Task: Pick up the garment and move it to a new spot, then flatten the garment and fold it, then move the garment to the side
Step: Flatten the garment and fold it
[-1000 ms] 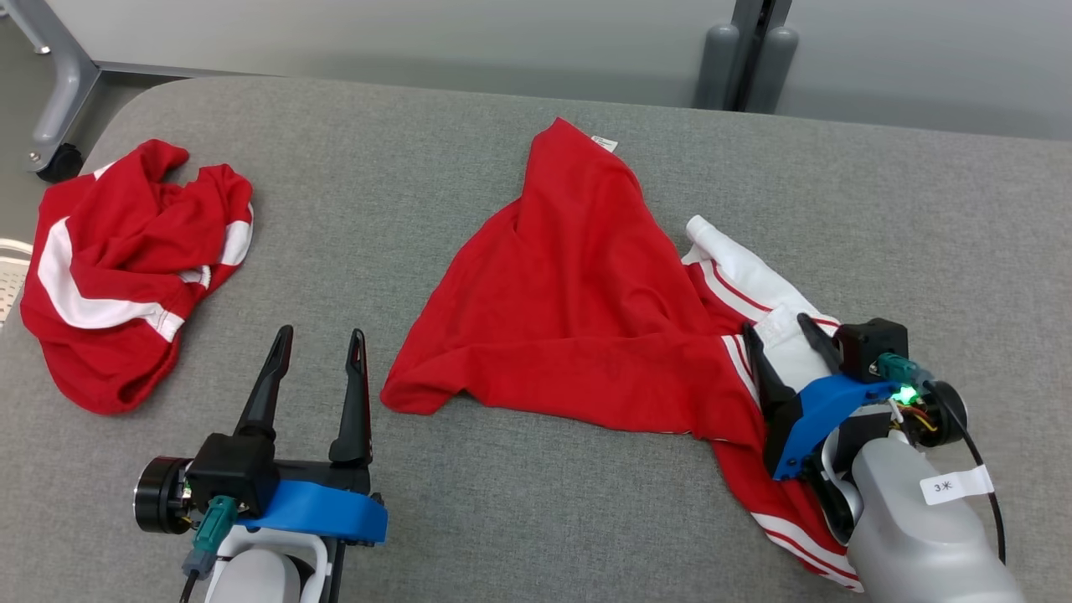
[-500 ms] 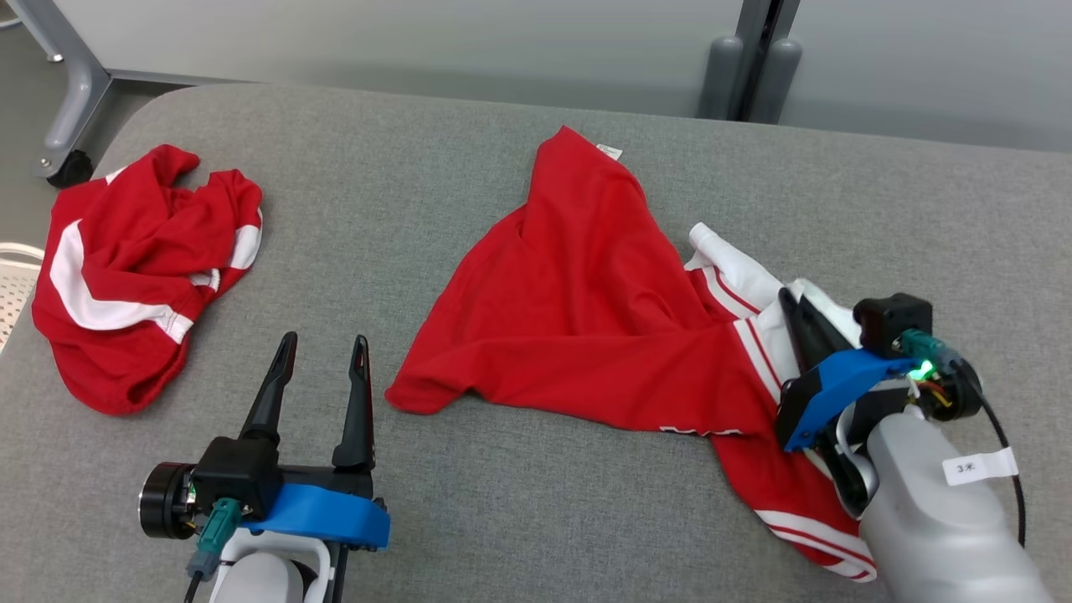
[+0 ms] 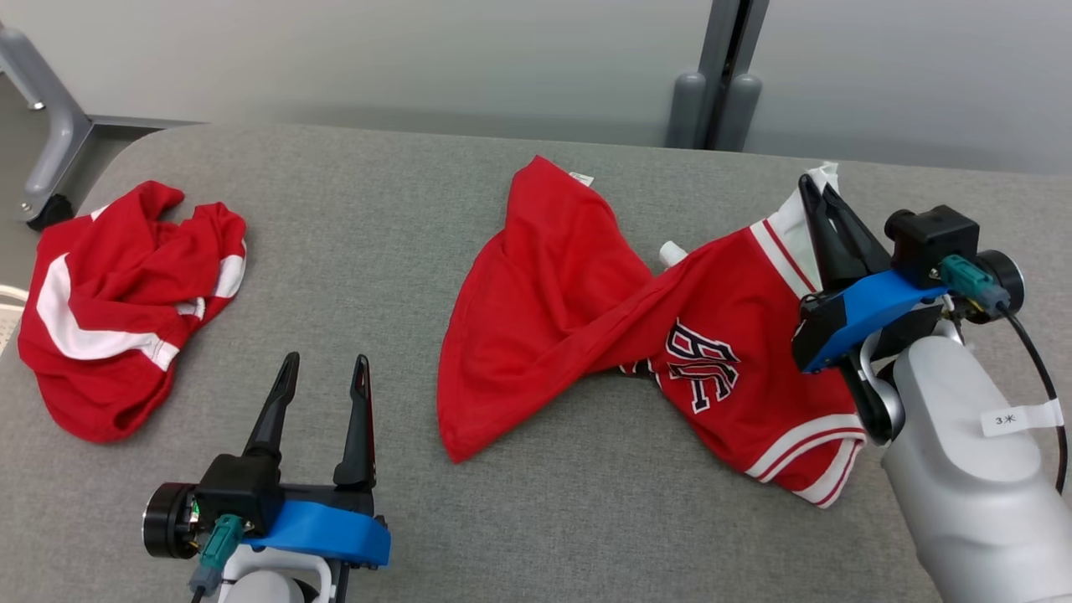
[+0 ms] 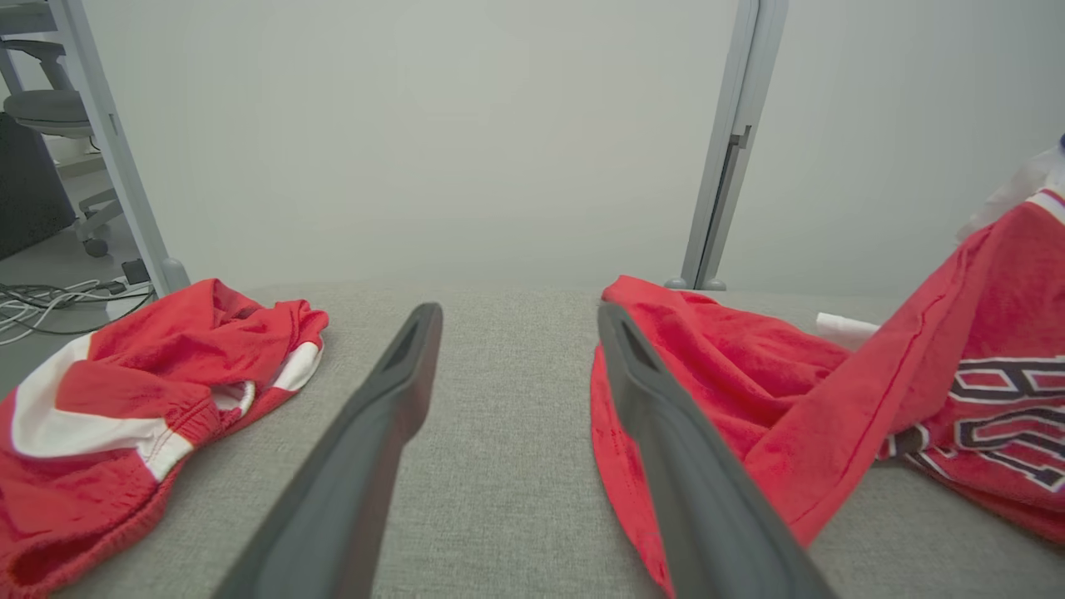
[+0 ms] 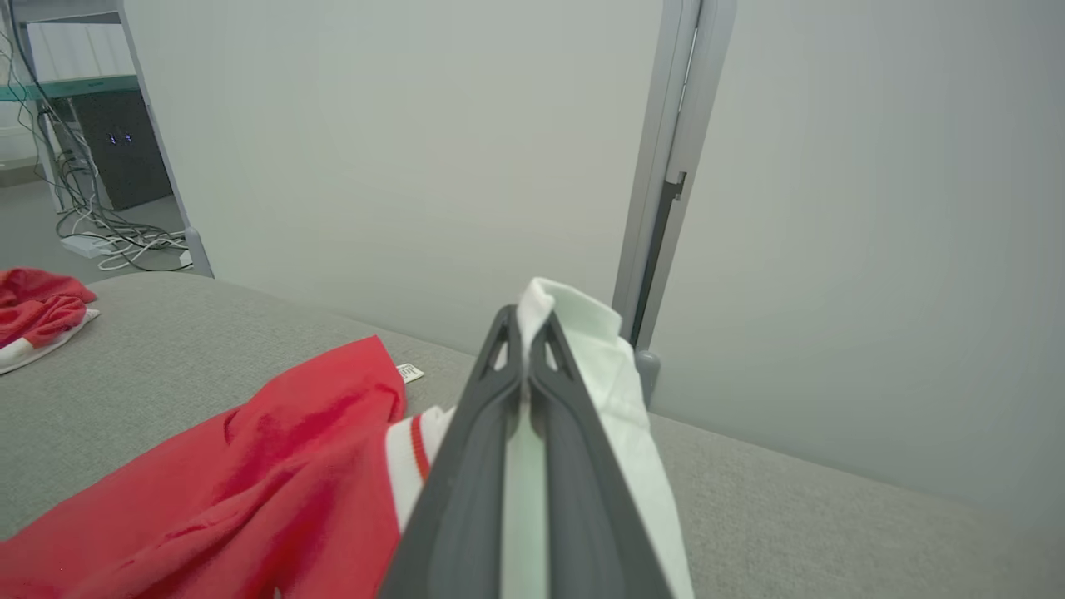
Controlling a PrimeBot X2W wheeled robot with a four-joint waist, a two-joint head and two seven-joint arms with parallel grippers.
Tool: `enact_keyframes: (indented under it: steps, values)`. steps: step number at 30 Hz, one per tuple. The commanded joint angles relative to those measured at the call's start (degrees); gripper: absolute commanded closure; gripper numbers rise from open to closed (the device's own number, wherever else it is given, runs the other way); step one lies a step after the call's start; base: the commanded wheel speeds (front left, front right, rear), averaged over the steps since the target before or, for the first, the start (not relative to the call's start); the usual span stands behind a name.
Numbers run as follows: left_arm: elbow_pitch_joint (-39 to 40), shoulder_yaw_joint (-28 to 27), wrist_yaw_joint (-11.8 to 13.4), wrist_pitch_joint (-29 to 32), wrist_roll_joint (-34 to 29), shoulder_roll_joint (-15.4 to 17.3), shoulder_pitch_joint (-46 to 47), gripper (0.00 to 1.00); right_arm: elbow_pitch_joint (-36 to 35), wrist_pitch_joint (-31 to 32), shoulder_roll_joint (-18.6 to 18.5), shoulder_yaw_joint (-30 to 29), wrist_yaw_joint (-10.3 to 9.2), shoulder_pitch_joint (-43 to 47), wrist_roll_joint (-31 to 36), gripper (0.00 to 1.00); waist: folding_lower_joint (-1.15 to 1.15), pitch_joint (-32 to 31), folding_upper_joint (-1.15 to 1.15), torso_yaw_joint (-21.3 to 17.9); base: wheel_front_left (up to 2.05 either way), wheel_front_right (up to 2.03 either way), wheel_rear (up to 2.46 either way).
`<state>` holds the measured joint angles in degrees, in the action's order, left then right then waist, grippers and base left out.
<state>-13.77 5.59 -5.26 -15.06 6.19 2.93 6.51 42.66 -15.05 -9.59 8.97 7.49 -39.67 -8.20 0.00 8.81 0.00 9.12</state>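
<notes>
A red garment [image 3: 586, 310] with white trim and a dark printed emblem [image 3: 699, 364] stretches across the middle of the grey table [image 3: 377, 209]. My right gripper [image 3: 816, 188] is shut on its white sleeve end and holds that end lifted at the right; in the right wrist view the white cloth [image 5: 616, 391] sticks out between and beside the closed fingers [image 5: 466, 449]. The garment's left part still rests on the table, twisted near its middle. My left gripper [image 3: 325, 368] stands open and empty at the lower left, its fingers [image 4: 383, 416] apart from the garment's edge [image 4: 632, 358].
A second crumpled red and white garment [image 3: 117, 293] lies at the table's left end, also in the left wrist view [image 4: 125, 399]. A grey post [image 3: 712, 84] and a wall stand behind the table's far edge. A frame leg with a caster [image 3: 42, 151] stands at far left.
My right gripper has closed on the white sleeve and lifted it up and away, pulling the garment's right side off the table and turning its emblem into view. The left gripper stayed put.
</notes>
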Motion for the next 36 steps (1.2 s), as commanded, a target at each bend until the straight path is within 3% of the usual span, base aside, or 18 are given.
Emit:
enact_keyframes:
  steps: [1, 19, 32, 33, 35, 36]
  values:
    - [0.0, -0.1, 0.2, -0.2, 0.4, -0.1, -0.3, 0.00, -1.0, -0.2, 0.1, 0.3, 0.01, 1.2, -0.3, 1.00, 0.00, -0.3, 0.00, -0.5, 0.00, 0.00, 0.00]
    - [0.1, -1.6, -0.1, -0.2, 0.3, 0.0, -2.4, 0.00, -26.6, -0.2, 5.2, 0.9, 0.02, 32.4, -1.4, 1.00, 0.00, -2.7, 0.00, -8.9, 0.00, 0.00, 0.00]
    - [-0.1, -1.5, -0.2, -0.2, 0.7, 0.0, -3.5, 0.00, -31.7, -0.2, 6.6, 2.1, 0.01, 48.7, -3.2, 1.00, 0.00, -3.1, 0.00, -10.8, 0.00, 0.00, 0.00]
    - [-0.1, -1.6, -0.2, -0.2, 0.7, -0.1, -3.5, 0.00, -32.1, -0.2, 6.6, 2.1, 0.01, 49.2, -3.3, 0.84, 0.00, -3.1, 0.00, -10.9, 0.00, 0.00, 0.00]
    - [-0.2, -1.9, -0.3, -0.2, 0.7, 0.0, -3.4, 0.00, -33.1, -0.2, 6.6, 1.9, 0.02, 50.0, -3.4, 0.00, 0.00, -3.0, 0.00, -11.1, 0.00, 0.00, 0.00]
    - [-0.3, -2.0, -0.3, -0.2, 0.6, 0.0, -3.5, 0.00, -33.9, -0.2, 6.6, 1.7, 0.02, 50.2, -3.4, 0.00, 0.00, -3.0, 0.00, -11.2, 0.00, 0.00, 0.00]
